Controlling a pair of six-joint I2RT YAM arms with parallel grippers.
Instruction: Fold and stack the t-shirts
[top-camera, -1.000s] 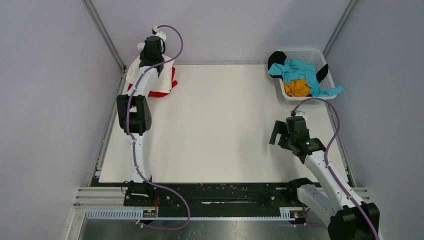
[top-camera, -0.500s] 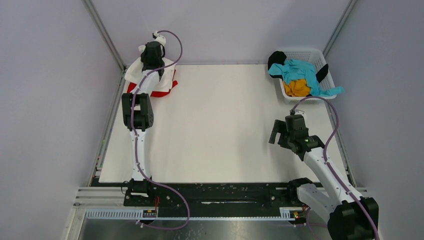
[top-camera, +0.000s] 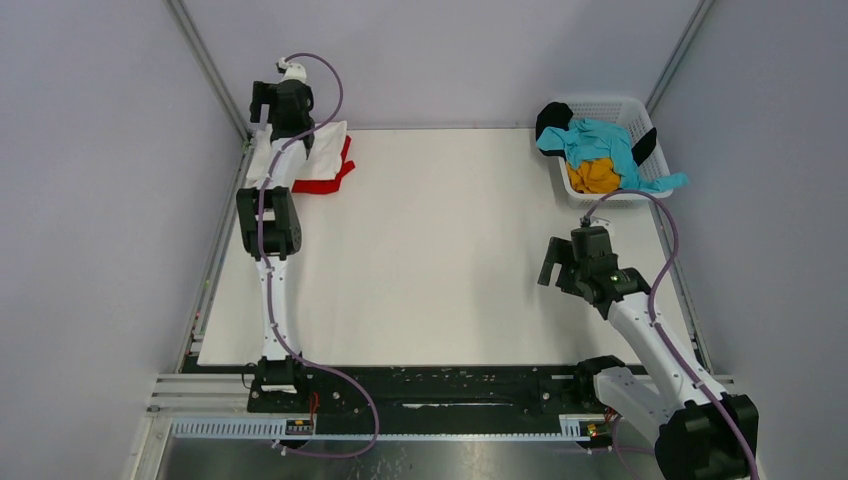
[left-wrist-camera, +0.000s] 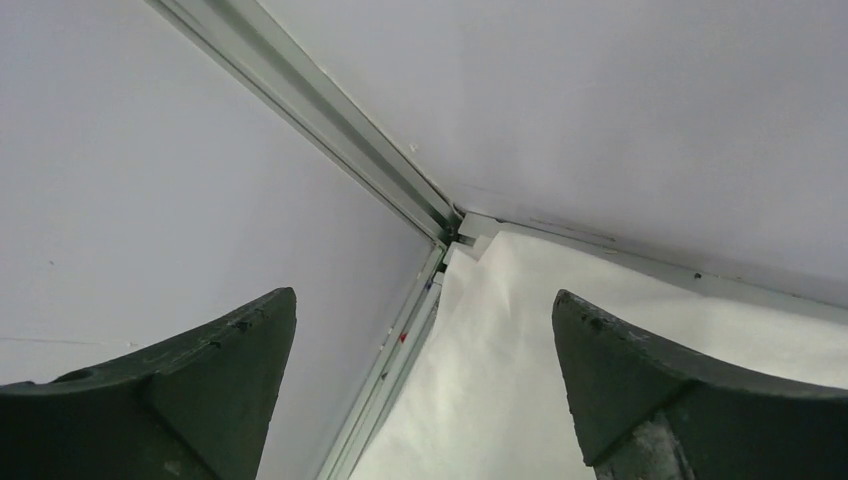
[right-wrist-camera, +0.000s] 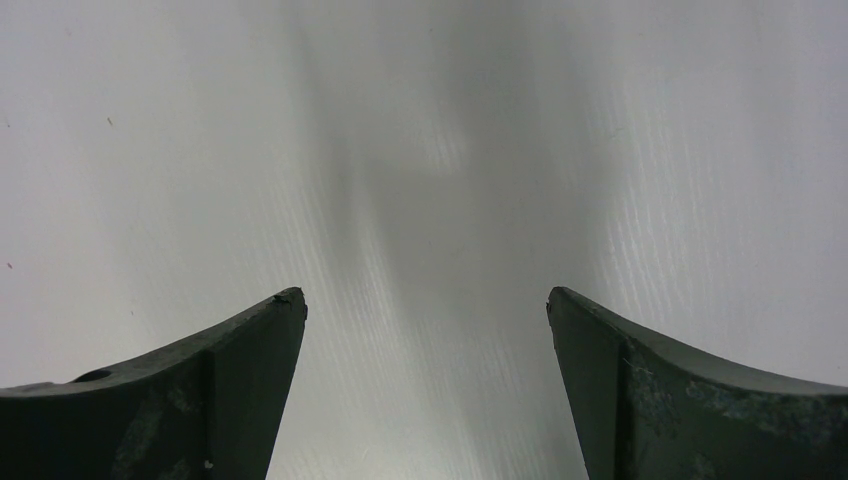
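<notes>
Lowered a little since earlier, left gripper (top-camera: 262, 103) hangs spread and empty above the far-left corner, where the white t-shirt (top-camera: 322, 142) lies on the red t-shirt (top-camera: 318, 181). Right gripper (top-camera: 552, 268) hovers spread, empty, near the right edge.

Wide bare table (top-camera: 440, 250) lies between the stacked t-shirts (top-camera: 328, 145) far left and the basket (top-camera: 605, 104) far right.
</notes>
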